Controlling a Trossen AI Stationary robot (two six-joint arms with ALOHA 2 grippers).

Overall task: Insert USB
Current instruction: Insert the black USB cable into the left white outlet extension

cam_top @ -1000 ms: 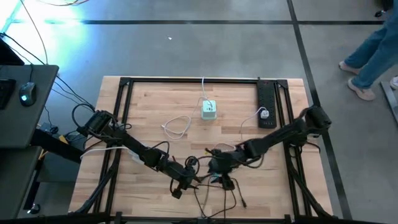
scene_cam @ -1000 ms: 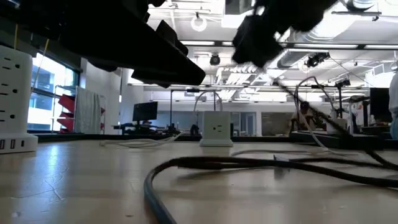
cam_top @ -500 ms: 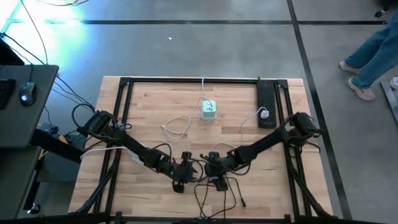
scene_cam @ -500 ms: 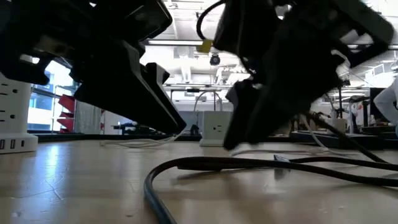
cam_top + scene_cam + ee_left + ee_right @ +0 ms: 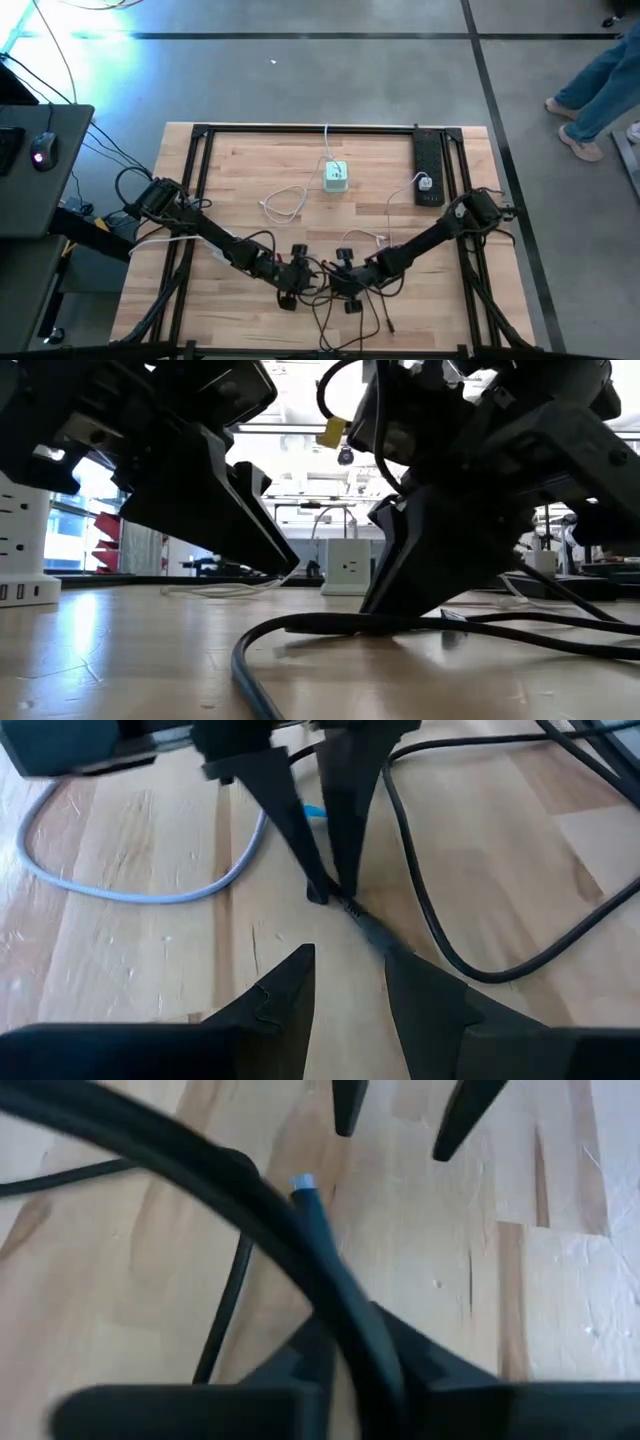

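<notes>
A black cable (image 5: 352,303) lies in loops on the wooden table near its front edge. One end has a pale blue tip (image 5: 303,1183). My right gripper (image 5: 335,283) is down at the table and shut on this cable; it also shows in the left wrist view (image 5: 332,892). My left gripper (image 5: 303,275) is open and empty, a little to the left, facing the right gripper, with its fingers (image 5: 290,995) just above the wood. A white charger block (image 5: 335,177) stands upright at the middle of the table. My right gripper pinches the black cable (image 5: 348,908) between its two fingertips. The fingers come slanting down from above and from the table's right. The cable lies on the table on both sides of the hold. In the right wrist view a short blue-tipped end sticks out ahead of the fingers.
A black power strip (image 5: 428,168) lies at the far right with a white plug in it. A white cable (image 5: 285,205) loops left of the charger block. A black frame (image 5: 200,180) borders the table. A person (image 5: 600,80) stands beyond the far right corner.
My right gripper has gone almost straight down, from above the table onto the black cable. My left gripper has gone a little toward the far edge and now stands close to the right gripper.
</notes>
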